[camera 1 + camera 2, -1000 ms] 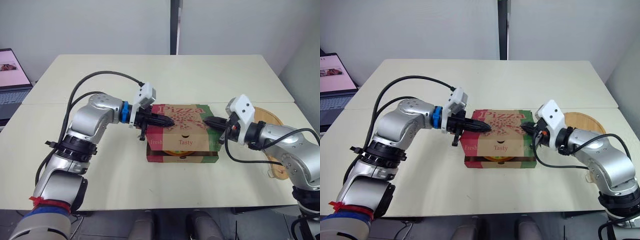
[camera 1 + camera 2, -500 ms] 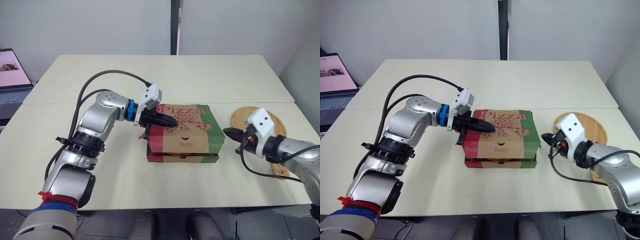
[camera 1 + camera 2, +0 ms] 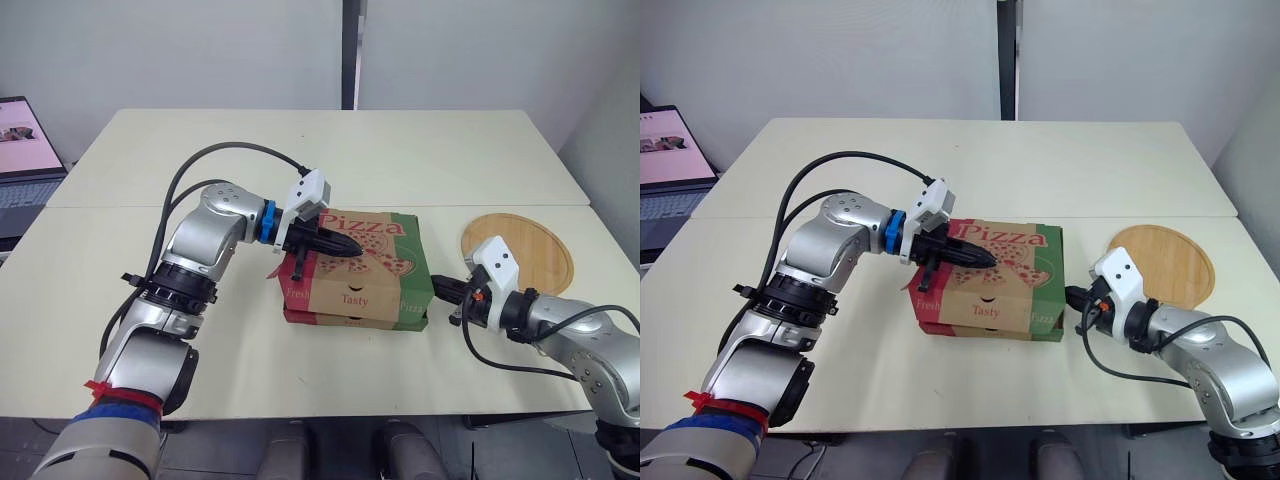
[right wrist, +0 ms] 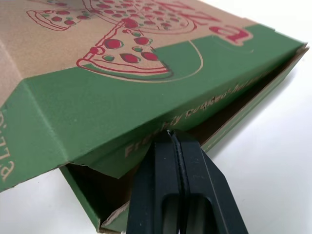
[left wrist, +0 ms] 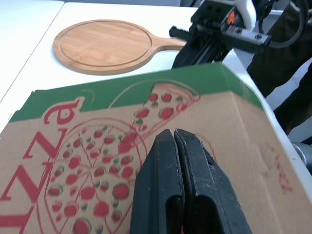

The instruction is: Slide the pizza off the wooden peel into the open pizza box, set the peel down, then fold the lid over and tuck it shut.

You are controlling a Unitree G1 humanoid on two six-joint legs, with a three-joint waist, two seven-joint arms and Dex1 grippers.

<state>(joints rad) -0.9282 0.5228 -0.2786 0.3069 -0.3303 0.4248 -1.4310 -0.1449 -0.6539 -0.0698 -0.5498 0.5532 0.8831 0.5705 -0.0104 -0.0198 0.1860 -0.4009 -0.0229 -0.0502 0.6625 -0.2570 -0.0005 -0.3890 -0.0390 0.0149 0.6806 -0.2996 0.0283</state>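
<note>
Left fingers [image 3: 335, 242] were clenched, tips on the pizza box [image 3: 355, 295] lid [image 3: 385, 250]. Right fingers [image 3: 450, 290] were clenched at the box's right flap, lid untucked.

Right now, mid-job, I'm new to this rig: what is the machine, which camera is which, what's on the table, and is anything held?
It is a humanoid robot with two arms, each ending in black two-fingered jaws. The two wide pictures come from its head, looking down. The two close ones come from its wrists, looking along each arm's jaws. On the cream table lies a printed cardboard pizza box with its lid folded over, and to its right a round wooden peel. An open laptop stands far left. The left jaws are shut and lie on top of the lid. The right jaws are shut and point at the open gap under the lid's right side flap. Neither holds anything.
</note>
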